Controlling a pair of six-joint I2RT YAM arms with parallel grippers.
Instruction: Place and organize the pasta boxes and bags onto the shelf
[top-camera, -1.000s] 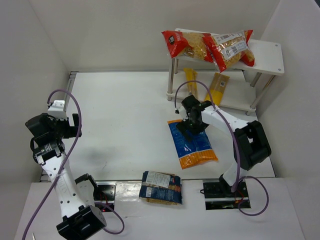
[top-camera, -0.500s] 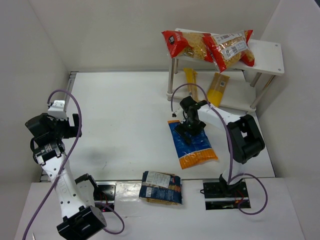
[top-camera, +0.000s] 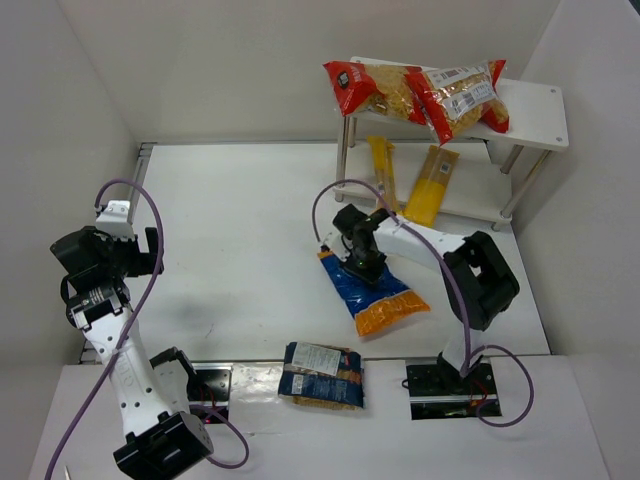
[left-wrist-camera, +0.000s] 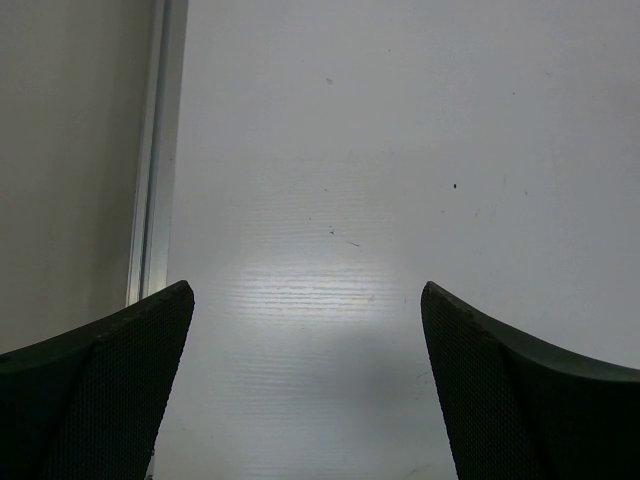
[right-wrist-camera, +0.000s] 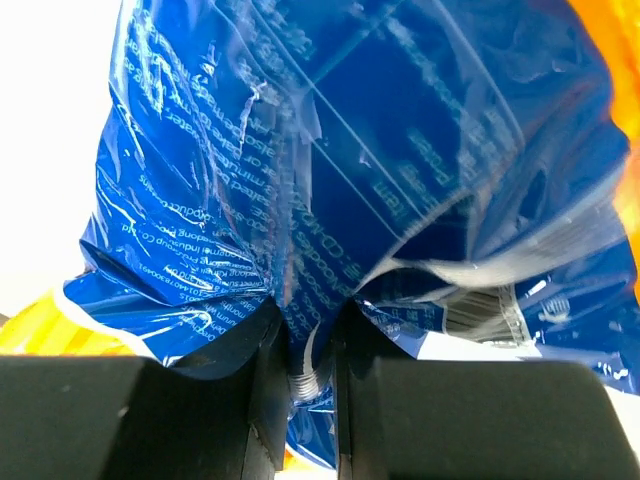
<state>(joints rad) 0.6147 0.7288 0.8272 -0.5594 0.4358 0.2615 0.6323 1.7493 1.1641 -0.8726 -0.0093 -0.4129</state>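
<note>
Top view: two red-and-clear packs (top-camera: 375, 90) (top-camera: 462, 98) lay on the shelf's (top-camera: 540, 100) top board and two yellow-orange packs (top-camera: 382, 170) (top-camera: 432, 185) on its lower board. One blue pack (top-camera: 375, 293) and one dark blue pack (top-camera: 322, 374) lay on the counter (top-camera: 240, 220).

Left wrist: my left end effector (left-wrist-camera: 305, 300) gaped wide, holding nothing.

Right wrist: my right end effector (right-wrist-camera: 310, 360) was pinched tight on a fold of the blue pack.

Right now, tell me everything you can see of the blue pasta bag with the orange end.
The blue bag is crinkly, glossy plastic with white print and an orange near-right end. It lies diagonally on the table. The right gripper is shut on a fold near its blue end.
</note>
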